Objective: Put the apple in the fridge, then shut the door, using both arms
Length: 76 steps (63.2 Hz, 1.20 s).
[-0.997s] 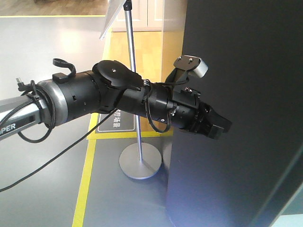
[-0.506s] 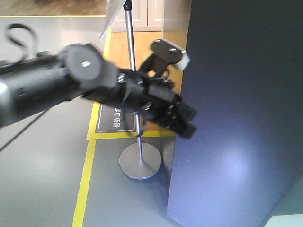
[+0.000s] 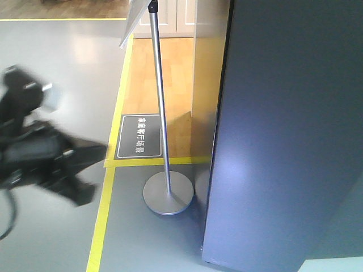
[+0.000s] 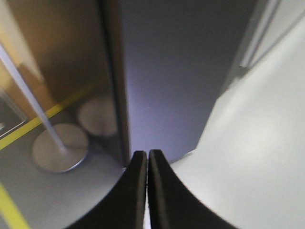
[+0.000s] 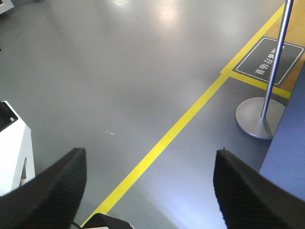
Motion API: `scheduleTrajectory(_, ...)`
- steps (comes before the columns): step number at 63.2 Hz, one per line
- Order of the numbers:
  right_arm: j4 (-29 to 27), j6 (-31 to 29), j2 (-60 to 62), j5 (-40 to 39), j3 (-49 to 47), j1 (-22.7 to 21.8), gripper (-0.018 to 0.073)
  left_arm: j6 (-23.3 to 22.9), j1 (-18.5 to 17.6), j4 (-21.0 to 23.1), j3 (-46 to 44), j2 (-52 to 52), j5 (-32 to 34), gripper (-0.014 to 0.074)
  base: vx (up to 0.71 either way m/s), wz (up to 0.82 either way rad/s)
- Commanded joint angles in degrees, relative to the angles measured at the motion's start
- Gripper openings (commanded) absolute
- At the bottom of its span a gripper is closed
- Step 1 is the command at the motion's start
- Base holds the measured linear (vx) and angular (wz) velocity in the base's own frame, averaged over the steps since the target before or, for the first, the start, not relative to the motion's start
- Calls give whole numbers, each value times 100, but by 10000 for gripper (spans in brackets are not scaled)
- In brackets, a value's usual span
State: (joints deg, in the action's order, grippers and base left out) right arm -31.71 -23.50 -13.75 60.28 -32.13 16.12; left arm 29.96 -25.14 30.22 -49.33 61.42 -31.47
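Front-facing view shows the tall dark grey fridge door filling the right side of the frame, its outer face flat to the camera and no white interior visible along its left edge, so it looks shut or very nearly so (the seal itself cannot be judged from here). The red apple is not in sight in any view; presumably it is inside the fridge, though nothing here proves it.

A black robot arm, the left one by the wrist view that looks on the same door, is blurred at the left edge of the frame, its black jointed left gripper well apart from the door, over the grey floor near the yellow tape line. Its wrist view shows the fingers pressed together with nothing between them, pointing at the door's lower edge. The right gripper has its fingers spread wide over bare floor, holding nothing.

The step in hand reads as finishing the close. To do it well, confirm the door sits flush along its full height; if any gap shows, push with a flat, closed gripper on the outer face near the free edge, square to the panel, slowly. Swing clear of the chrome sign stand with its round base, which stands just beside the door's left edge.
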Motion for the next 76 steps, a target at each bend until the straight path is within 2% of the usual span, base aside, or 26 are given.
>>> scheduleTrajectory(1,-206,-36,-70,-383,-115,-1,530,-888,216,-738,194,-551,200,-6,0,0)
scheduleTrajectory(9,-164,-36,-70,-582,-115,-1,527,-1837,332,-1759,527,-1016,162,-6,0,0)
scheduleTrajectory(14,47,127,-77,-800,-115,-1,512,-2105,338,-2300,579,-1157,155,-6,0,0)
scheduleTrajectory(18,392,437,-144,-1002,-115,-1,492,-2157,338,-2473,583,-1184,137,-6,0,0)
scheduleTrajectory(30,1435,1091,-732,-1221,-181,-1,410,-2157,338,-2454,583,-1162,116,-6,0,0)
scheduleTrajectory(40,2556,1507,-1459,-1370,-424,-1,323,-2157,338,-2454,583,-1155,116,-6,0,0)
scheduleTrajectory(57,4891,3403,-2620,-2468,-602,-7,70,-2157,338,-2454,583,-1155,116,-6,0,0)
scheduleTrajectory(63,5478,3936,-3172,-2641,-785,-7,-6,-2157,338,-2454,583,-1155,116,-6,0,0)
scheduleTrajectory(71,6050,4290,-3947,-2688,-1314,-12,-4,-2157,338,-2454,583,-1155,116,-6,0,0)
scheduleTrajectory(76,6093,4351,-4364,-2727,-1668,-227,-4,-2157,338,-2454,583,-1155,116,-6,0,0)
